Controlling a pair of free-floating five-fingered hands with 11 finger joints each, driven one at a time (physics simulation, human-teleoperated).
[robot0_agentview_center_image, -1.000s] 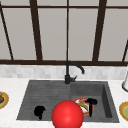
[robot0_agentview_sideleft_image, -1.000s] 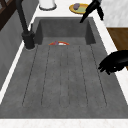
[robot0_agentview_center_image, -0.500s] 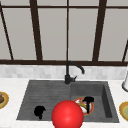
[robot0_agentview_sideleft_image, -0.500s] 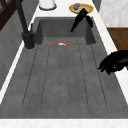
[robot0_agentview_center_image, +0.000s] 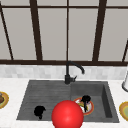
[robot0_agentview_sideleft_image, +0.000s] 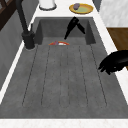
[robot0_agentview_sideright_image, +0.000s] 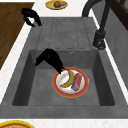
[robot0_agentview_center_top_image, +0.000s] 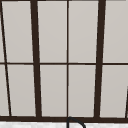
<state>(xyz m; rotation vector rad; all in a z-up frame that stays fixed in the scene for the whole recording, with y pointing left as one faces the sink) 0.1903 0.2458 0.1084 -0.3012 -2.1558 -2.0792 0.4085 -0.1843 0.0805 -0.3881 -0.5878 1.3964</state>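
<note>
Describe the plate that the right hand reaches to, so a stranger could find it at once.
Start at the black faucet and look down into the sink basin below it. The plate lies on the basin floor under the right hand. Unlike the yellow plates on the counter, it is red-rimmed, carrying a banana.

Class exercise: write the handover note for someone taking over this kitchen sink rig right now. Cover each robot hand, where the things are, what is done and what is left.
Right robot hand: down in the sink basin, fingers straight, tips at the rim of the red-rimmed plate beside the banana.
Left robot hand: hanging over the drainboard's front edge, fingers curled, holding nothing.
Plate lies flat on the basin floor with the banana and a reddish block on it.
Done: the right hand has reached the plate.
Left: nothing is gripped or lifted.
</note>
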